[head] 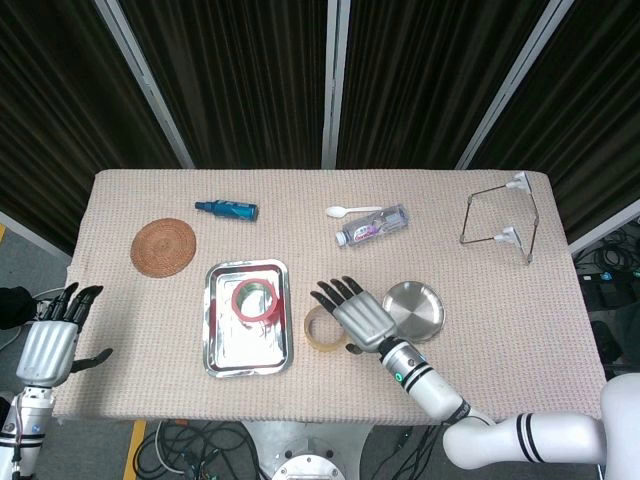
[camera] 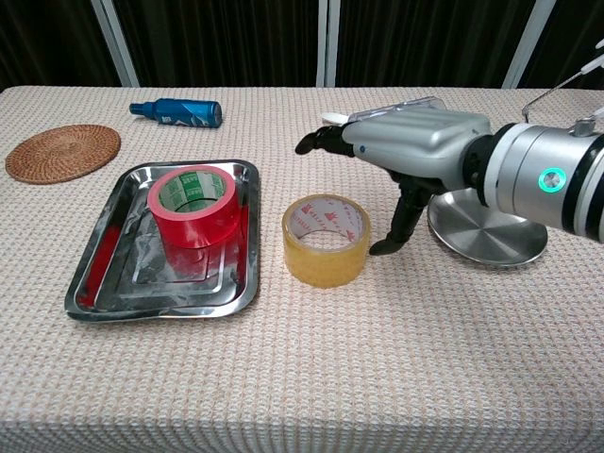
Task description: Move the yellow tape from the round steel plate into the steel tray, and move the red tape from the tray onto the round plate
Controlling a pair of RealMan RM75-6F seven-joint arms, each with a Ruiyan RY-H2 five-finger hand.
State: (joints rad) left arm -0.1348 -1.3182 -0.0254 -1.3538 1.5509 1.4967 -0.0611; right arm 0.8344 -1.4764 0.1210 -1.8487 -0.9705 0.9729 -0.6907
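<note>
The yellow tape (camera: pixel 326 240) (head: pixel 322 329) lies flat on the cloth between the steel tray (camera: pixel 99 285) (head: pixel 222 353) and the round steel plate (camera: pixel 491 237) (head: pixel 417 309). My right hand (camera: pixel 415 151) (head: pixel 362 317) hovers just above and right of the roll, fingers spread, holding nothing. The red tape (camera: pixel 192 205) (head: pixel 255 299) sits inside the tray. The round plate holds nothing. My left hand (head: pixel 52 342) hangs off the table's left edge, fingers apart, empty; the chest view does not show it.
A woven coaster (head: pixel 163 246) and a blue bottle (head: pixel 228 209) lie at the back left. A white spoon (head: pixel 352 211) and a clear bottle (head: pixel 372 225) lie behind the plate. A wire stand (head: pixel 500 225) is at the far right.
</note>
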